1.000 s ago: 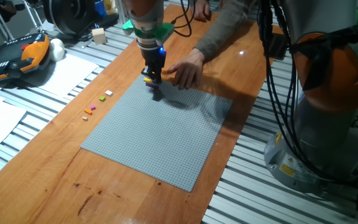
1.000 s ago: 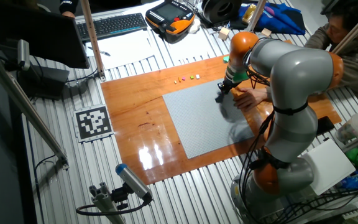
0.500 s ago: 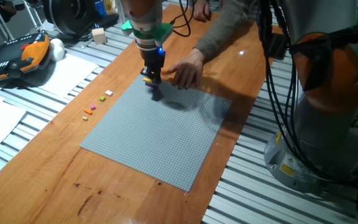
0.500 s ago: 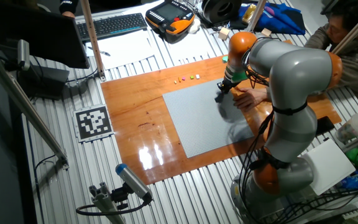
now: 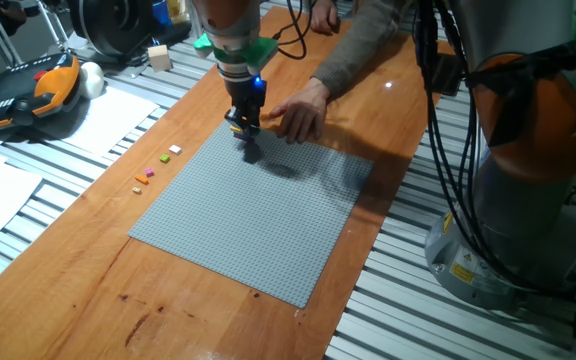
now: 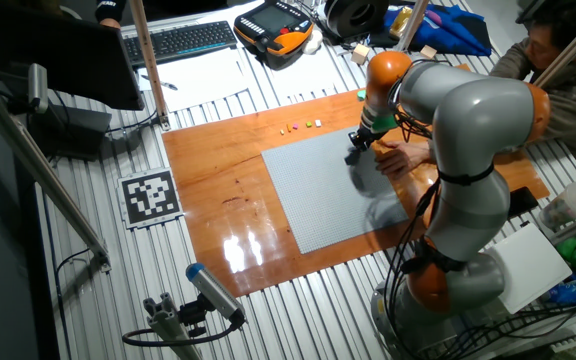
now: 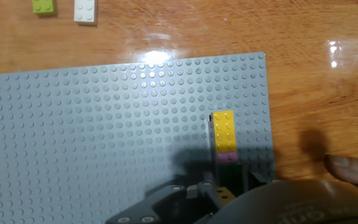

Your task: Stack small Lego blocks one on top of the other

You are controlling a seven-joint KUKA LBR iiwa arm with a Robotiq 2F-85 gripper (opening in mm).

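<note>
The dark two-finger gripper [image 5: 245, 127] is hanging low over the far corner of the large flat grey studded baseplate [image 5: 248, 215], and a small yellow plastic Lego brick [image 7: 224, 131] is sitting on the studs directly beneath its tips, with a small purple brick [image 7: 227, 158] touching the yellow one's near end. Whether the jaws are spread or pressing on the bricks, I cannot tell, since the hand view is showing only the dark housing at the bottom edge. Just beside the gripper, a person's bare hand [image 5: 296, 112] is resting on the orange-brown wooden tabletop [image 5: 88, 215]. Well away from the gripper, past the baseplate's edge, a small white brick [image 5: 174, 150], a green brick [image 7: 44, 7] and an orange brick [image 5: 141, 180] are lying loose on the wood.
</note>
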